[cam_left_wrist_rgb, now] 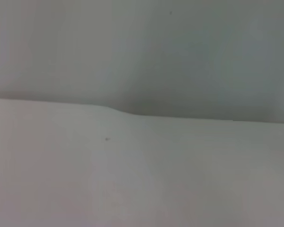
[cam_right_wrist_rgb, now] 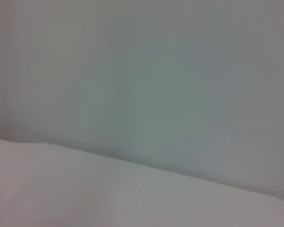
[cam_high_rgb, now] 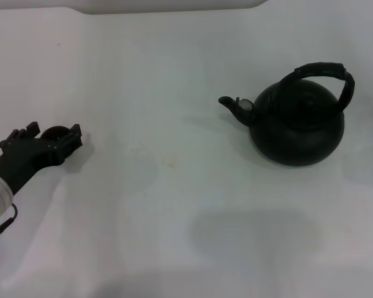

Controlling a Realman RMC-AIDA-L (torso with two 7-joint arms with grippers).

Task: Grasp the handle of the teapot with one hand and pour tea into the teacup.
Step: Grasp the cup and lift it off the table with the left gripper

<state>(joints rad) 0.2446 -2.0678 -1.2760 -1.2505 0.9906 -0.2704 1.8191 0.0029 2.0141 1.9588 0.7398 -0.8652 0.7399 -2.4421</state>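
The matte-black teapot [cam_high_rgb: 298, 127] stands upright on the right side of the white table, its short spout [cam_high_rgb: 231, 103] pointing left. Its ribbed black handle [cam_high_rgb: 320, 68] arches over the top, and nothing touches it. Far to the left, the small dark teacup [cam_high_rgb: 56, 131] sits on the table, partly hidden by my left gripper [cam_high_rgb: 52, 133], which reaches in around it from the lower left. No tea shows. My right gripper is out of view. Both wrist views show only blank white surface.
The white table [cam_high_rgb: 174, 186] spreads between teacup and teapot with a faint stain near the middle. A pale raised edge [cam_high_rgb: 168, 6] runs along the far side.
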